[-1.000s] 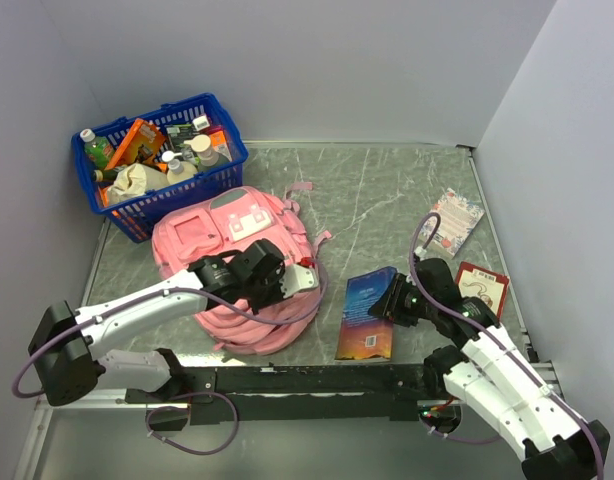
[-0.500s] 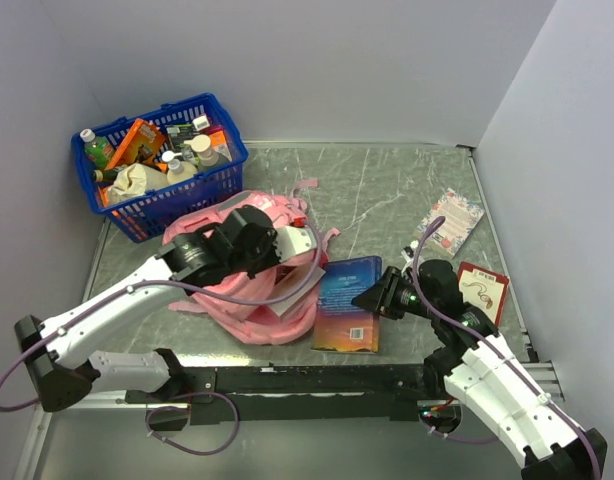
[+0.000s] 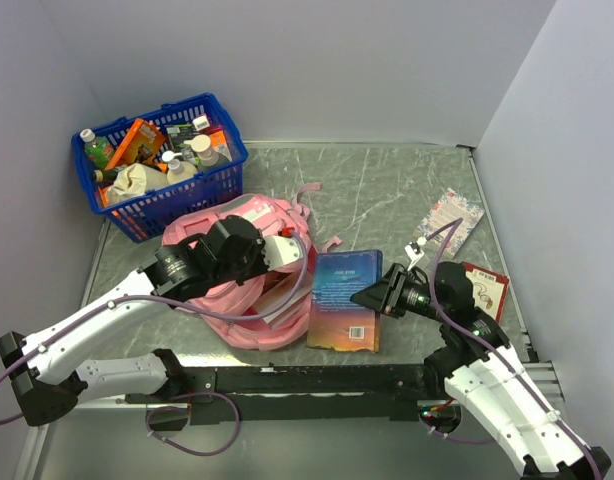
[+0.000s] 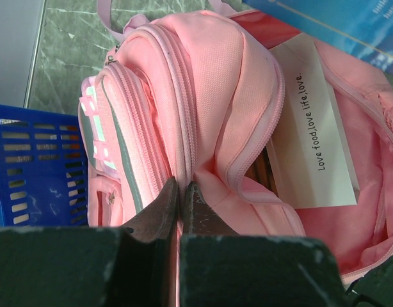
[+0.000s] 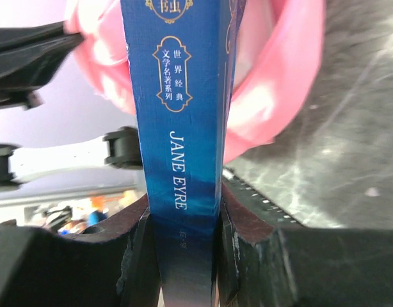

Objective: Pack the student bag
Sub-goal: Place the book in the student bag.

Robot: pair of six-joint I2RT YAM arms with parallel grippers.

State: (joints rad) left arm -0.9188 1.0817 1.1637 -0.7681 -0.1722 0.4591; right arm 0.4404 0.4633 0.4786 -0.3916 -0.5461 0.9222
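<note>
1. Left of centre in the overhead frame, the student bag (image 3: 237, 318) is lying on the grey marbled table (image 3: 387, 190). Its mouth is gaping toward the right, and it is sitting just below the blue basket (image 3: 177, 205).
2. The left gripper (image 4: 182, 190) is pinching a fold of pink fabric beside the bag's zip edge, its jaws pressed almost together on the cloth.
3. Inside the opening, a white card (image 4: 312, 128) printed "Love food, love life, love." is resting against the pink lining.
4. At lower centre, the right gripper (image 3: 372, 297) is clamping a blue book (image 3: 342, 300), one finger on each cover. The spine is showing "JANE EYRE" in the wrist view, and the book's left edge is reaching the bag's open mouth.
5. Toward the right edge, a floral booklet (image 3: 452, 215) and a red-and-white booklet (image 3: 484, 285) are lying flat on the table, well apart from the bag.
6. At upper left, the basket is holding bottles and packets.
</note>
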